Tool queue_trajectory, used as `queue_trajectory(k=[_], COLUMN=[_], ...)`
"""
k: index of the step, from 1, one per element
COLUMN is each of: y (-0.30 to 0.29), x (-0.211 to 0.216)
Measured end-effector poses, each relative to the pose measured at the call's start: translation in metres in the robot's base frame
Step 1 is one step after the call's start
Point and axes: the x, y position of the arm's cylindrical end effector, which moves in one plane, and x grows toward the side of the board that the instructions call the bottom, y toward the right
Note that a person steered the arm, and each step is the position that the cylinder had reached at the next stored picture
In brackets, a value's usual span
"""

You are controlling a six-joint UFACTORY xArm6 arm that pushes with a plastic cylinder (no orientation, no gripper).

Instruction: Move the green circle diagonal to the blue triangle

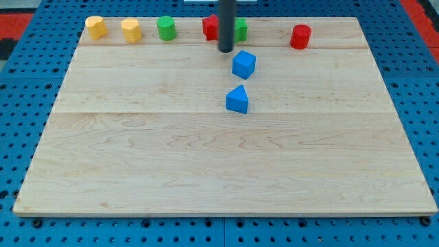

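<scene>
The green circle is a short green cylinder in the row along the view's top edge of the board. The blue triangle lies near the board's middle, below a blue cube. My tip is the lower end of the dark rod. It stands just up and left of the blue cube, right of the green circle, in front of a red block and a second green block that it partly hides.
Two yellow blocks sit at the top left of the wooden board. A red cylinder sits at the top right. Blue perforated table surrounds the board.
</scene>
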Motion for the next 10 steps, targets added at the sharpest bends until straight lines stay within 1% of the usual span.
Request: queue_trajectory(k=[1,3,5,6,7,8,9,10], y=[-0.027,-0.058,-0.08,-0.09,-0.116,-0.12,-0.124,-0.127], x=[0.001,-0.06,-0.097,-0.098,-0.096,-0.097,-0.091,-0.072])
